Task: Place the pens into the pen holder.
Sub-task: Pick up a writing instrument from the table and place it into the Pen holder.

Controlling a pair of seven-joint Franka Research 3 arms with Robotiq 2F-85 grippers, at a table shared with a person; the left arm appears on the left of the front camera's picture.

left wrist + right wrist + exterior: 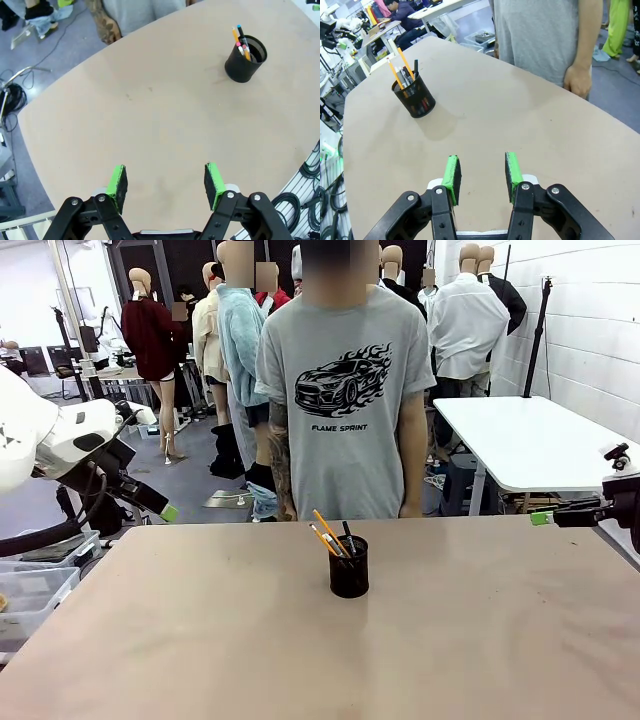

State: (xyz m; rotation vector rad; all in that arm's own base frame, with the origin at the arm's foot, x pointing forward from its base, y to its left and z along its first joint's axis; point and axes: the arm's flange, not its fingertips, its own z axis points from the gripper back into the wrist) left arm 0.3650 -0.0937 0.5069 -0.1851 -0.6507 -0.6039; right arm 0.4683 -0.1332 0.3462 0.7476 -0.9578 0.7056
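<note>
left gripper point(165, 182) jaws wide apart, right gripper point(481, 172) jaws parted, both empty

The lower parts of the pens point(331, 536) are hidden inside the pen holder point(349, 567), the silvery-grey one too small among them to tell apart, while the person's point(345, 400) legs are hidden behind the table point(200, 640) and the right gripper point(541, 518) is cut off by the front view's edge.
</note>
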